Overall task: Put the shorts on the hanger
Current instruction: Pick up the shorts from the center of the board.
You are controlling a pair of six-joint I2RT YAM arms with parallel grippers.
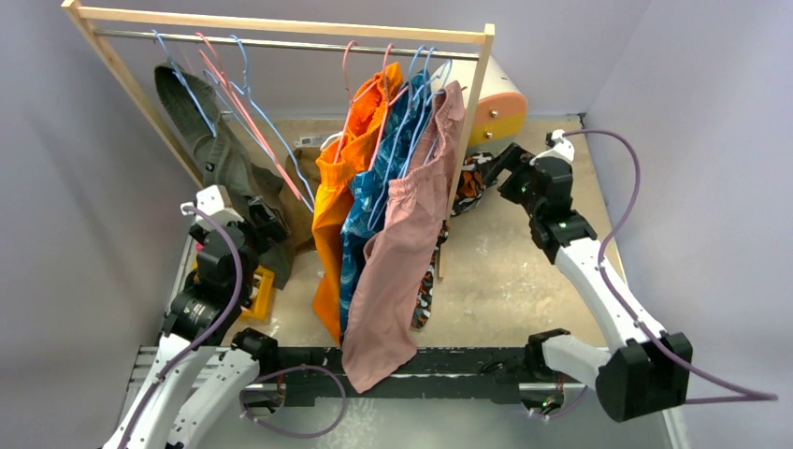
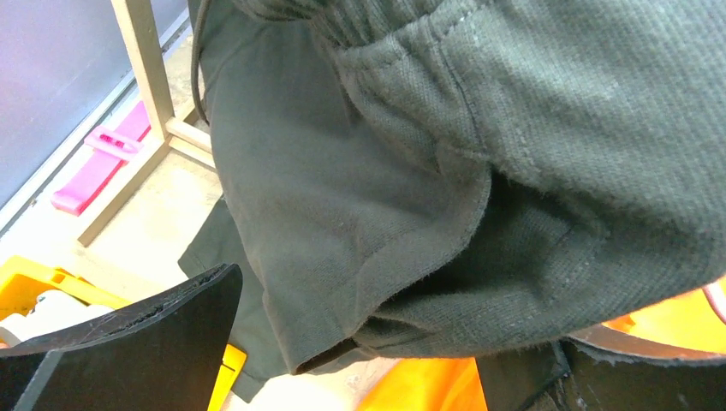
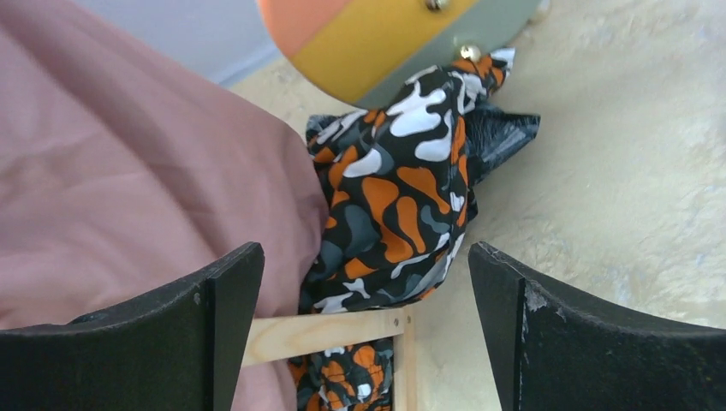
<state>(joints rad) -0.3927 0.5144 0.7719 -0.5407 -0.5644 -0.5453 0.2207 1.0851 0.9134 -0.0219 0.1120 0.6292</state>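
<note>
The shorts [image 3: 402, 197] lie bunched on the surface at the foot of the rack's [image 1: 281, 24] right post, partly behind its low crossbar [image 3: 325, 336]. The right gripper [image 3: 364, 334] hovers just before them, jaws spread wide and holding nothing. The left gripper [image 2: 377, 360], near the rack's left leg, also has its jaws fully apart and empty, and it faces the green shorts [image 2: 385, 171].

As I judge it, closing here could pinch the pink shorts [image 3: 128, 171] or the crossbar along with the target. A lift could then snag cloth caught around the rack's foot.

The waistband cannot be picked out, and any fabric behind the post is hidden. The hanger [image 1: 281, 151] on the rack's rail looks bare, though the thin wires overlap.
</note>
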